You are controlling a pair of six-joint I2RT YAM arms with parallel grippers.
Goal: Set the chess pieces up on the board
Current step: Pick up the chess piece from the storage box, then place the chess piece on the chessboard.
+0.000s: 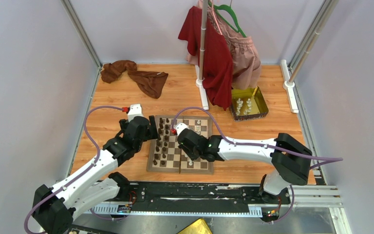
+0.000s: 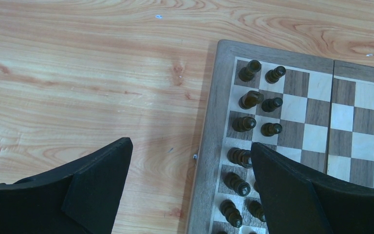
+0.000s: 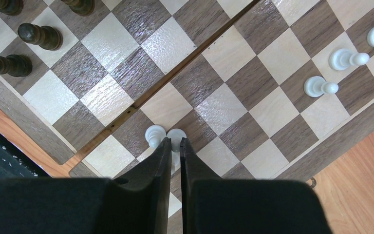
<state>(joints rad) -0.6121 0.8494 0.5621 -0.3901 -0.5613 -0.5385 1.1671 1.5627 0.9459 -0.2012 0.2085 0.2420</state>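
1. The left arm reaches in from the near left corner. Its wrist hangs low at the left border of the board, which lies flat on the wooden table before both bases.
2. The right arm bends at its elbow on the right and stretches leftward, with its wrist over the middle of the board.
3. From overhead the right wrist hides its fingers, and only its wrist camera shows them.
4. The left gripper stands wide apart with nothing between. One finger is over bare table and the other over the dark pieces, which are ranked in two files along that edge.
5. The right gripper is pinched almost together on a white piece beside the centre seam, close to the near border. A second pale knob sits just left of it, and I cannot tell whether it is the same piece.
6. Three white pawns stand by the board's right border.
7. A gold tray at the table's far right holds several cream figures.
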